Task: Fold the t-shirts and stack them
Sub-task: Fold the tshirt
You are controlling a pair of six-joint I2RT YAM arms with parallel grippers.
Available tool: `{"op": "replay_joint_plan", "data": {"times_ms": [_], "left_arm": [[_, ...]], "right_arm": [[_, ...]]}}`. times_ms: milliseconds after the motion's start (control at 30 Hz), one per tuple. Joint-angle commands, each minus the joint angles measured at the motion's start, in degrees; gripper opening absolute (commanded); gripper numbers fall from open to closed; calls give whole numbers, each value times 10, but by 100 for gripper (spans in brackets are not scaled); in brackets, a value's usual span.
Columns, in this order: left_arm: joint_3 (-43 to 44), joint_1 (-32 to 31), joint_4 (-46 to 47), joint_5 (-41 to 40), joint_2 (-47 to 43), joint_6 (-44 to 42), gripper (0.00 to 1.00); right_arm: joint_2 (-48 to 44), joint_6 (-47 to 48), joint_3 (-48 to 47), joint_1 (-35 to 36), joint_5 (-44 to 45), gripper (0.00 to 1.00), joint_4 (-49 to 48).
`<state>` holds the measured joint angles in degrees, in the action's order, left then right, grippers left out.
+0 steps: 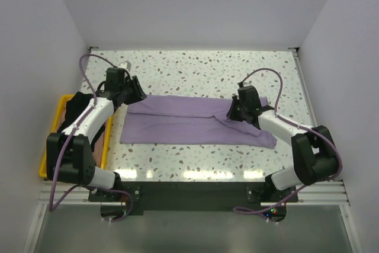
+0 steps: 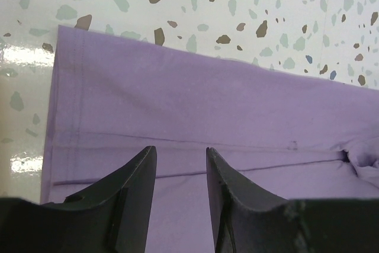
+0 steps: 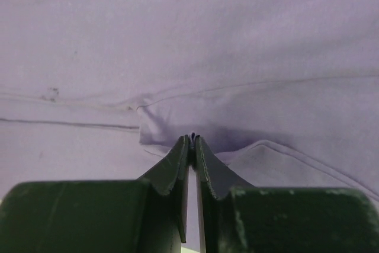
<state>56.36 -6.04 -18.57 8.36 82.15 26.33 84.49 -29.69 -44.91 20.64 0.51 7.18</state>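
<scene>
The lavender t-shirt [image 1: 189, 124] lies on the speckled table as a long folded band. My left gripper [image 1: 134, 95] hovers over its far left corner. In the left wrist view the left gripper [image 2: 180, 152] is open and empty, with the shirt's hem [image 2: 65, 134] just ahead. My right gripper [image 1: 232, 114] sits on the shirt's right part. In the right wrist view the right gripper [image 3: 192, 138] is shut, pinching a small ridge of the lavender fabric [image 3: 237, 57]. The black t-shirt [image 1: 74, 106] lies in the crate at the left, partly hidden by my left arm.
A yellow plastic crate [image 1: 50, 141] stands at the table's left edge beside my left arm. White walls close in the table on the far, left and right sides. Speckled tabletop [image 1: 195, 66] shows beyond the shirt.
</scene>
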Motion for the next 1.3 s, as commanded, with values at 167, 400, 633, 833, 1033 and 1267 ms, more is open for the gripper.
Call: {"op": "replay_joint_plan", "data": {"times_ms": [167,400,633,833,1033,1267], "left_arm": [[-5,0,8,4,-9,-14,44],[-6,-1,7,6,-9,-14,44],[-8,-1,8,7,-9,-14,44],[-8,-1,8,10,-9,-15,44],[-9,-1,7,10,-10,-15,44],[-29,-4,6,16,-1,10,45]], "right_arm": [[-48,-48,64,48,7,10,-55],[-85,-71,106,96,40,17,-69],[-93,-88,119,127,50,26,-104],[-93,-92,98,136,45,32,-97],[-115,-94,76,137,85,38,-39],[-129,-91,44,135,187,44,95]]}}
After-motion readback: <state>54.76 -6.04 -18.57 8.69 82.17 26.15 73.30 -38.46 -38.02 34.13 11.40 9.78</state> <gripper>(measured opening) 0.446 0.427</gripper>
